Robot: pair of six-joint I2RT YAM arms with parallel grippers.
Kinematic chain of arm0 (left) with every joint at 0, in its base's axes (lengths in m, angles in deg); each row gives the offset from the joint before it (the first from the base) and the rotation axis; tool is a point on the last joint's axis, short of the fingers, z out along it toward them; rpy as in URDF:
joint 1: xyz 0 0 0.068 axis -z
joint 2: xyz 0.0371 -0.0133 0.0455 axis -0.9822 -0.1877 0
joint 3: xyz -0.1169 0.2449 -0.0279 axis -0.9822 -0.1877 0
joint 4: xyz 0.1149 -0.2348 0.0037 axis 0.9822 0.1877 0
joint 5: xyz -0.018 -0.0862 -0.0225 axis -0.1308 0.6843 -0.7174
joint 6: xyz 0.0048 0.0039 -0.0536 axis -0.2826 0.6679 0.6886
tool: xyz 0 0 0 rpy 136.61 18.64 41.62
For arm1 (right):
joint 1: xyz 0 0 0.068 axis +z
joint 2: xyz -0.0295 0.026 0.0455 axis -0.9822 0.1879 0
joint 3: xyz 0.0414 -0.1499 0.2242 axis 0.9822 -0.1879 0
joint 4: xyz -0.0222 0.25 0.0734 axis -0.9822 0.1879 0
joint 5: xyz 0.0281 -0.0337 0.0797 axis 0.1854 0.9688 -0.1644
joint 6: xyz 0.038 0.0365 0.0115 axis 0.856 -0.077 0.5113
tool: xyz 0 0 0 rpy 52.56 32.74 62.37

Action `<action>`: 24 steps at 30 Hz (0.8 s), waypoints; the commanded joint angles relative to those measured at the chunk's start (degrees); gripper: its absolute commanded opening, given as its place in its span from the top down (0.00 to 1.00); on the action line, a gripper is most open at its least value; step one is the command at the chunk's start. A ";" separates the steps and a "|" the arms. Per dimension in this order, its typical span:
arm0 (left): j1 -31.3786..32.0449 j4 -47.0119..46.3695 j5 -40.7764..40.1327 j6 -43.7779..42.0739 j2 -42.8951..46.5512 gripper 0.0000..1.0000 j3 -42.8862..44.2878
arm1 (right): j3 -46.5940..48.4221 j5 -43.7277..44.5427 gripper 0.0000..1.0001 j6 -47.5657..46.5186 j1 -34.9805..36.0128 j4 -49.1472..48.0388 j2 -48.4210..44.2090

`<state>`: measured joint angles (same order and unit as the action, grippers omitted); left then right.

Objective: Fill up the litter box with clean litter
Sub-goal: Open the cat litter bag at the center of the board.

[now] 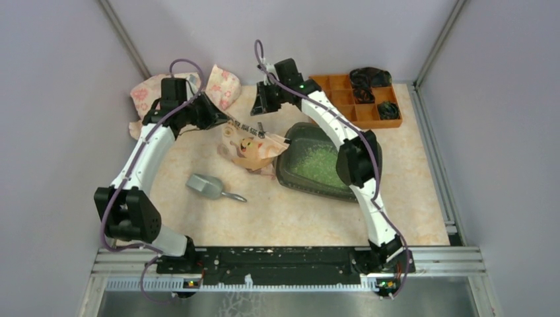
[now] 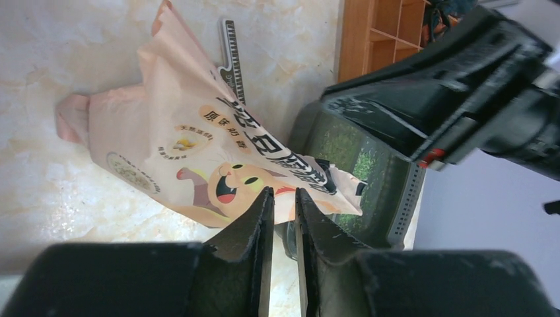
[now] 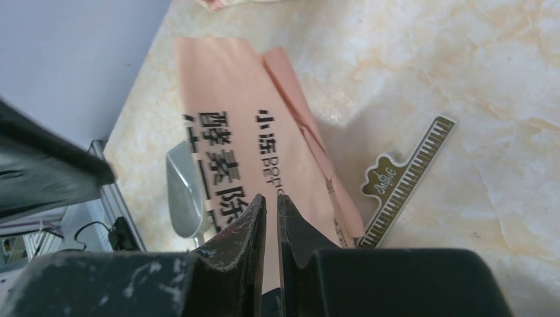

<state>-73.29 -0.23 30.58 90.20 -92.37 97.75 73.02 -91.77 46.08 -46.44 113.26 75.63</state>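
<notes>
The paper bag [image 1: 254, 146] is clenched by left end effector [image 2: 282, 193]; its long axis points at the litter box [image 1: 307, 188], mouth over the box's left rim.

You see the right gripper [image 3: 271, 197] closed, clear of the bag [image 3: 231, 86] edge. Left of the fingers lies the scoop [image 3: 183, 191]; right, the clip [image 3: 406, 175] on the table [image 3: 462, 66].

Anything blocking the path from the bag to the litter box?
Nothing visible does. The left gripper holds the bag with its end over the litter box rim; the scoop lies off to the side.
</notes>
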 commanded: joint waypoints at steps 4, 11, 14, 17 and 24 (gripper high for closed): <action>1.35 -1.60 0.19 1.12 -1.20 0.76 2.03 | -0.43 2.21 0.89 -1.77 2.39 0.58 0.32; 1.93 -0.06 -1.42 0.77 -1.47 0.75 0.75 | -9.71 1.75 0.89 -2.46 7.04 -2.61 -3.61; 1.93 4.10 -4.23 0.04 -1.16 0.75 0.55 | -13.76 1.74 0.89 -1.64 7.87 -4.74 -6.12; 1.94 7.41 -7.22 -0.61 0.48 0.75 -0.97 | -15.84 1.77 0.89 -1.83 8.81 -5.01 -7.74; 1.94 11.14 -10.55 -1.47 6.06 0.76 -5.27 | -19.20 2.17 0.89 -1.51 10.94 -6.63 -10.01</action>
<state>-71.50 7.64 22.99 89.90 -91.32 94.67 54.44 -89.00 44.50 -37.23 109.93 71.20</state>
